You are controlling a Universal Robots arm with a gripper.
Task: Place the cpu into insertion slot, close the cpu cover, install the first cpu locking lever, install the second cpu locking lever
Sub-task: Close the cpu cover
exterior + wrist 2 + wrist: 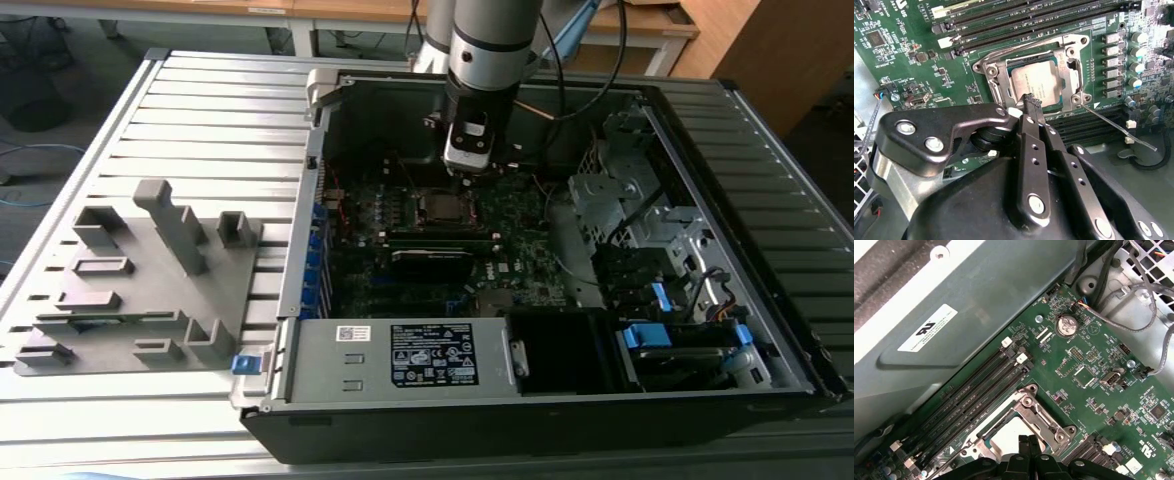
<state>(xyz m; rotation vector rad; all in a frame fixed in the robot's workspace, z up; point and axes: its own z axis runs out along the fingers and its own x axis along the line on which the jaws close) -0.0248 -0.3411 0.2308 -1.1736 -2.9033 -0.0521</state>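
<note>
While the gripper (1030, 102) hangs low over the motherboard (919, 75), its two black fingers are pressed together, with nothing visible between them. In the second wrist view the joined tips sit at the near edge of the cpu cover (1072, 75); contact cannot be confirmed.

The cpu (1036, 85) lies seated in the insertion slot (441, 207), its pale top visible through the square opening of the cover. The cover is folded flat over the chip. In the first wrist view the gripper (1028, 441) stands just over the same cover (1046, 417), with the cpu (1004, 442) beside the tips.

One locking lever (1124, 129), a thin metal rod, projects outward from a corner of the socket and angles away from it, unlatched. A second thin rod (1029, 50) runs along the socket edge nearest the memory slots (1029, 20); whether it is latched cannot be told.

In the first wrist view the memory slots (969, 397) run parallel beside the socket, and a coin battery (1066, 325) sits farther out on the board.

In the exterior view the arm descends into the open computer case (467, 430), gripper (467, 165) just above the socket. The case rests on a slatted table (200, 110); a grey fixture (147, 290) lies at the exterior view's left.
</note>
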